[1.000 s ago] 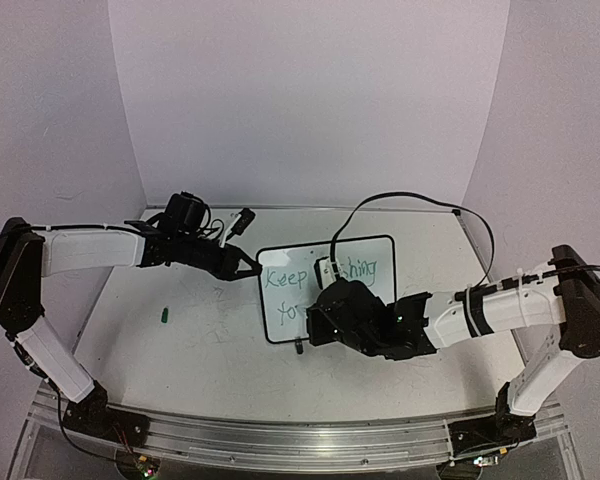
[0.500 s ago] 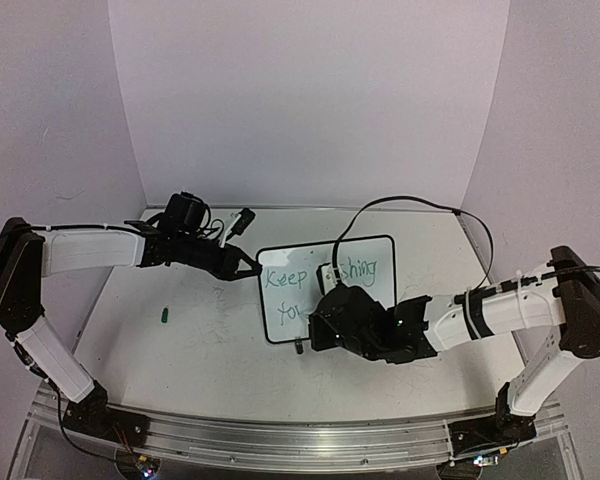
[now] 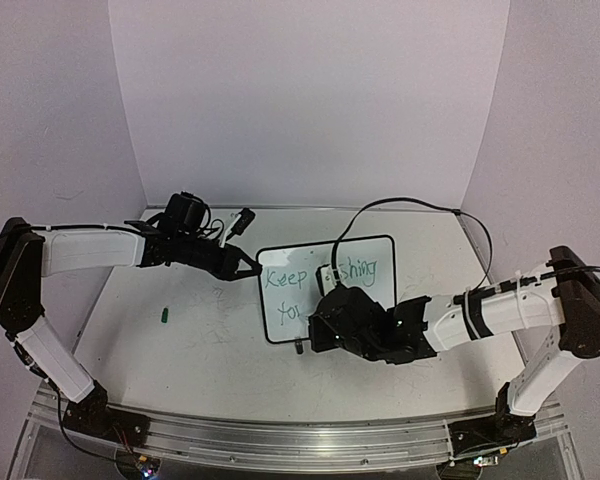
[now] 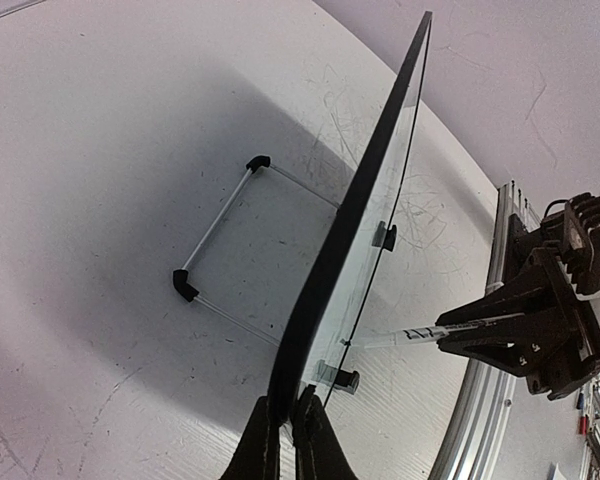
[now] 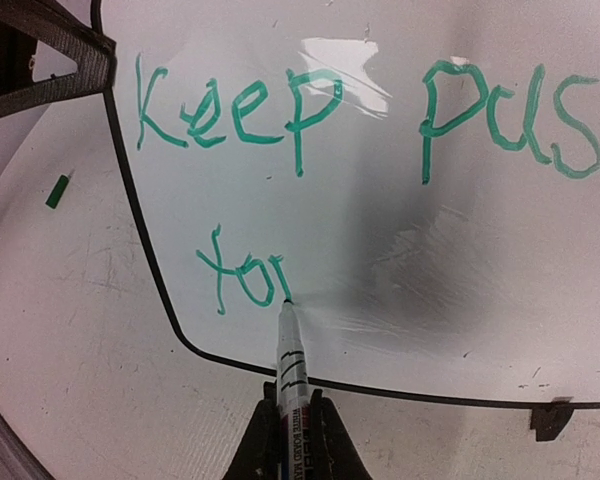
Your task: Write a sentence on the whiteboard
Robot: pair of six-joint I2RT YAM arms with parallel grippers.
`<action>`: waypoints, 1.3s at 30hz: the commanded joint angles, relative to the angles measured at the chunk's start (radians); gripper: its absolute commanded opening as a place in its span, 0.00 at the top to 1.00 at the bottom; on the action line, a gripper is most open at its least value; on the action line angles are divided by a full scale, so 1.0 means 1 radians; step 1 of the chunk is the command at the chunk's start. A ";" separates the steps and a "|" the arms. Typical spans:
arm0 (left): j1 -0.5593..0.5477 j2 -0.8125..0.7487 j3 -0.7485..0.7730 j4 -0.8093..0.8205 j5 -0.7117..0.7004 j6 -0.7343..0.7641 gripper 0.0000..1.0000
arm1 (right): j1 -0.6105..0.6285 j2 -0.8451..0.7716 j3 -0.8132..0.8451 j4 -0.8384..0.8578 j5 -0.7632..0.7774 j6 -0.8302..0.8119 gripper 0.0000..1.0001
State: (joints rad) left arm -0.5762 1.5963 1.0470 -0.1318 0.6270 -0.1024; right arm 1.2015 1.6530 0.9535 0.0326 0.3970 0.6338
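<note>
The whiteboard stands tilted in mid-table on a wire stand. My left gripper is shut on its left rim, both fingertips pinching the black edge. The sentence reads "Keep" and "Pus" on the top line, with "Yo" below. My right gripper is shut on a white board marker. The marker's tip touches the board just right of "Yo". In the top view the right wrist hides the board's lower middle.
A green marker cap lies on the table left of the board, also in the right wrist view as the cap. Faint grey scribbles mark the table. White walls enclose three sides. A metal rail runs along the near edge.
My right gripper with the marker has shifted slightly left and nearer along the lower line. The left arm and the board have stayed still.
</note>
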 commanded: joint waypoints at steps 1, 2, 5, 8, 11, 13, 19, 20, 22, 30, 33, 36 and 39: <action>-0.002 -0.012 0.036 -0.008 -0.039 0.024 1.00 | 0.003 0.019 0.008 -0.017 0.009 0.010 1.00; -0.002 -0.012 0.037 -0.008 -0.038 0.024 1.00 | 0.003 0.022 0.010 -0.018 0.009 0.008 1.00; -0.002 -0.012 0.036 -0.008 -0.039 0.024 1.00 | 0.003 0.029 0.024 -0.019 0.012 0.000 1.00; -0.001 -0.012 0.036 -0.008 -0.040 0.024 1.00 | 0.003 0.024 0.041 -0.019 0.035 -0.011 1.00; -0.002 -0.014 0.035 -0.008 -0.041 0.024 1.00 | 0.000 0.012 0.058 -0.019 0.061 -0.026 1.00; -0.002 -0.014 0.035 -0.008 -0.041 0.024 1.00 | -0.003 0.010 0.067 -0.019 0.065 -0.033 1.00; -0.002 -0.015 0.035 -0.008 -0.042 0.024 1.00 | -0.008 0.017 0.074 -0.019 0.069 -0.034 1.00; -0.002 -0.015 0.035 -0.008 -0.042 0.024 1.00 | -0.008 0.016 0.074 -0.019 0.070 -0.033 1.00; -0.002 -0.016 0.035 -0.008 -0.042 0.024 1.00 | -0.010 0.011 0.073 -0.019 0.078 -0.029 1.00; -0.002 -0.015 0.035 -0.008 -0.044 0.026 1.00 | -0.013 -0.013 0.047 -0.031 0.118 0.022 1.00; -0.003 -0.016 0.035 -0.009 -0.047 0.026 1.00 | -0.014 -0.035 0.030 -0.031 0.109 0.023 1.00; -0.002 -0.017 0.034 -0.008 -0.048 0.026 1.00 | -0.013 -0.102 -0.031 0.027 0.076 -0.002 1.00; -0.002 -0.018 0.035 -0.009 -0.050 0.026 1.00 | -0.013 -0.177 -0.118 0.079 0.068 0.014 1.00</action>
State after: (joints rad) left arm -0.5768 1.5963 1.0470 -0.1317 0.6262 -0.1024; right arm 1.1956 1.5909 0.9177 0.0411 0.4432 0.6367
